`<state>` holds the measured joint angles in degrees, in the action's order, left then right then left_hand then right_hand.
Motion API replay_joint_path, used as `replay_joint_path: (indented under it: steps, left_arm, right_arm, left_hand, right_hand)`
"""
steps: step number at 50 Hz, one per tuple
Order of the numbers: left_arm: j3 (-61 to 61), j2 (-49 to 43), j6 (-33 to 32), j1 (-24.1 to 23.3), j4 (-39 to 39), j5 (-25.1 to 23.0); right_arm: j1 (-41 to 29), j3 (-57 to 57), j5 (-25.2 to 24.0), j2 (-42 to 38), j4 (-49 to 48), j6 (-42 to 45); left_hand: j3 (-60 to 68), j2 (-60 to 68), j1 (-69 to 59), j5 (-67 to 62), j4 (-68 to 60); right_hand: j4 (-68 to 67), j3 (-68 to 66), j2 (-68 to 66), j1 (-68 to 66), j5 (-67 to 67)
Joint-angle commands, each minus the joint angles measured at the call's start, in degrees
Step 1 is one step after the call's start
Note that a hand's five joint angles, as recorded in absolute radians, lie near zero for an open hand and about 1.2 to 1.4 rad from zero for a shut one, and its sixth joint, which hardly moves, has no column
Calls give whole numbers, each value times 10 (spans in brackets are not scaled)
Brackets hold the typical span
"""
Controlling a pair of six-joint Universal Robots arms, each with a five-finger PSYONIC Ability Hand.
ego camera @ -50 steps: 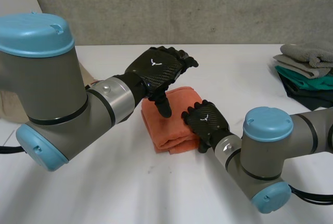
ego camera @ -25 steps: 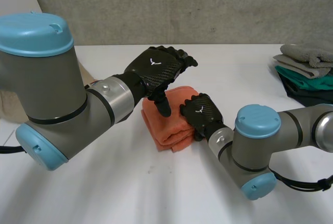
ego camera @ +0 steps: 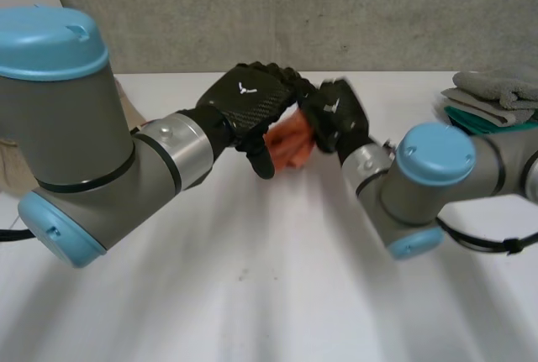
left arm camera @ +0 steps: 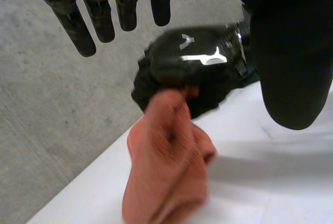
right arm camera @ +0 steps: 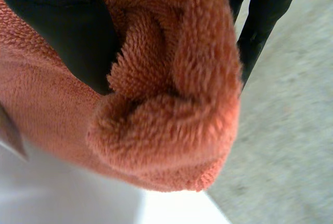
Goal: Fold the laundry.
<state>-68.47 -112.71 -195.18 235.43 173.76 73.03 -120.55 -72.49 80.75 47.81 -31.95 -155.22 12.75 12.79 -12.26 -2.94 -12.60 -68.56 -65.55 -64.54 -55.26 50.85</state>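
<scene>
Grey concrete wall backs the white table, and toward its far side the folded orange towel hangs bunched from the right hand, whose fingers and thumb are clamped round its upper end. The towel looks to be clear of the table. Just beside it the left hand hovers with fingers straight and apart, gripping nothing. A stack of folded grey and green cloths sits at the table's right edge, well apart from the towel, and is probably where it belongs. To do this well, the right hand should keep its pinch firm so the hanging layers do not fall open. It should carry the towel level and lay it flat and square on the pile before letting go, while the left hand keeps out of the path.
</scene>
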Motion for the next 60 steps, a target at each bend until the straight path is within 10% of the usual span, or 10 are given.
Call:
replay_joint_path:
  steps: [1,13,29,37,39,41,45,51,60]
  left_arm:
    - [19,12,-1,7,0,1]
    - [23,25,0,6,0,1]
    - [-2,22,0,4,0,2]
    - [-11,16,0,3,0,2]
    - [-11,17,-1,2,0,2]
    - [-11,18,0,2,0,2]
    - [-10,23,0,2,0,2]
    - [-10,28,0,-7,0,3]
    - [-6,54,2,-14,1,2]
  right_arm:
    - [68,75,5,37,-49,-46]
    - [266,194,-14,39,-85,-127]
    - [485,251,-279,-171,-64,-241]
    - [521,215,-327,-190,-70,-239]
    - [521,199,-328,-176,-72,-239]
    - [520,171,-323,-136,-72,-240]
    - [520,120,-318,-72,-69,-242]
    - [522,70,-306,-4,-42,-242]
    - [587,37,-149,108,153,-150]
  left_hand:
    - [39,38,-43,-37,-40]
    - [37,37,-42,-35,-38]
    - [37,37,-42,-35,-38]
    - [39,38,-43,-37,-40]
    - [39,38,-43,-37,-40]
    - [39,38,-43,-37,-40]
    - [39,38,-43,-37,-40]
    - [39,38,-43,-37,-40]
    - [37,37,-42,-35,-38]
  right_hand:
    - [-114,-145,-155,-247,191]
    - [-114,-145,-155,-247,191]
    - [-114,-145,-155,-247,191]
    - [-114,-145,-155,-247,191]
    - [-114,-145,-155,-247,191]
    - [333,303,292,200,-256]
    - [586,555,545,453,-509]
    - [586,555,545,453,-509]
    - [586,555,545,453,-509]
